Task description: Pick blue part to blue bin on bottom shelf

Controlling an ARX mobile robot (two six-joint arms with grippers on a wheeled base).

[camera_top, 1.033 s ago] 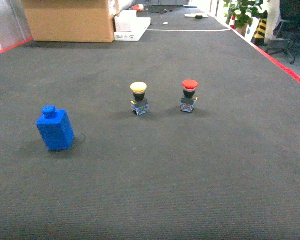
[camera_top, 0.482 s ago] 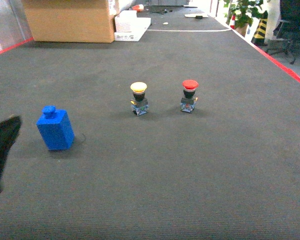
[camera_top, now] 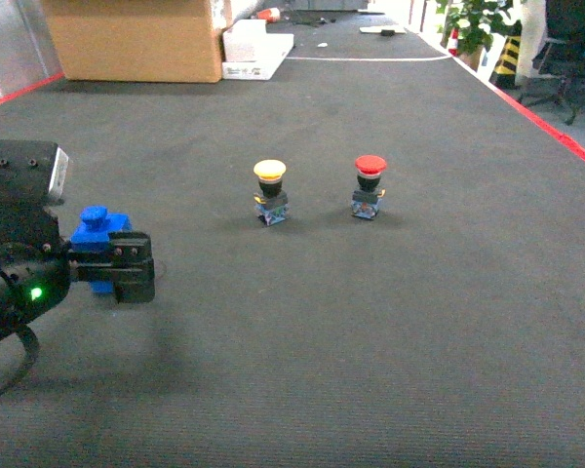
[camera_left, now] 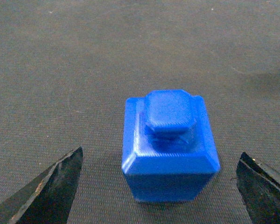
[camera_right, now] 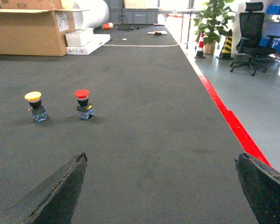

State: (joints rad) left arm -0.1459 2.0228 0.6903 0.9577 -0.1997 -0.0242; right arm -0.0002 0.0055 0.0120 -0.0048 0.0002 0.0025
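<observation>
Dark carpet, blue part – between left hand fingers

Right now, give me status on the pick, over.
Left hand open, straddling the blue part, no contact. Right hand open, empty. Part upright on the table. Yellow button and red button stand apart, clear.

Blue part – yellow button, red button, dark-grey carpet.

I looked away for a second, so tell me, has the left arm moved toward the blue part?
Yes. The left gripper, absent a second ago, has come in from the left edge and now sits over the blue part, jaws open either side of it.
</observation>
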